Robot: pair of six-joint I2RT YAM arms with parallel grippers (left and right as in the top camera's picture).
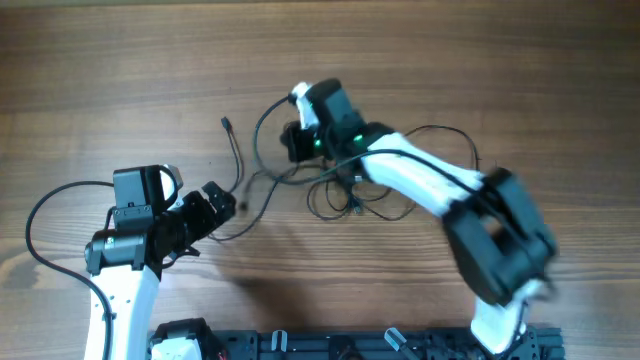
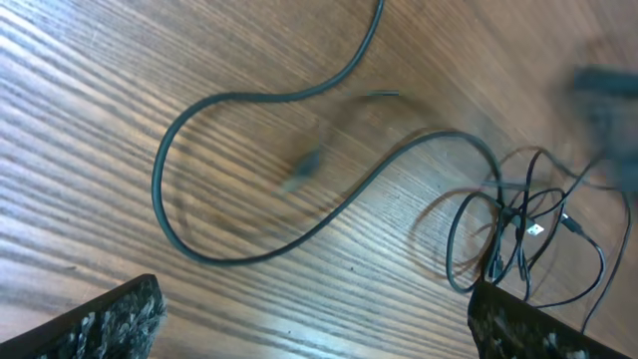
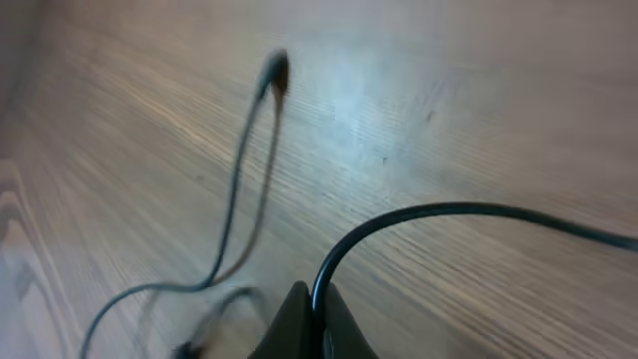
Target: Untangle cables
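Observation:
The cables (image 1: 340,195) lie as a knot of thin black loops at the table's middle, with one strand running left to a small plug end (image 1: 228,125). My right gripper (image 1: 295,140) is at the knot's upper left, shut on a black cable (image 3: 439,209) that arcs up and to the right out of its closed jaws (image 3: 314,319). A thin strand with a plug tip (image 3: 277,70) lies beyond it. My left gripper (image 1: 222,200) is open to the left of the knot, above a bend of black cable. Its view shows a wide cable loop (image 2: 164,189) and the knot (image 2: 518,229) by the right finger (image 2: 528,324).
The wooden table (image 1: 120,80) fills all views. The left arm's own thicker black cable (image 1: 45,210) loops at the far left. A dark rail (image 1: 350,345) runs along the table's front edge between the two arm bases.

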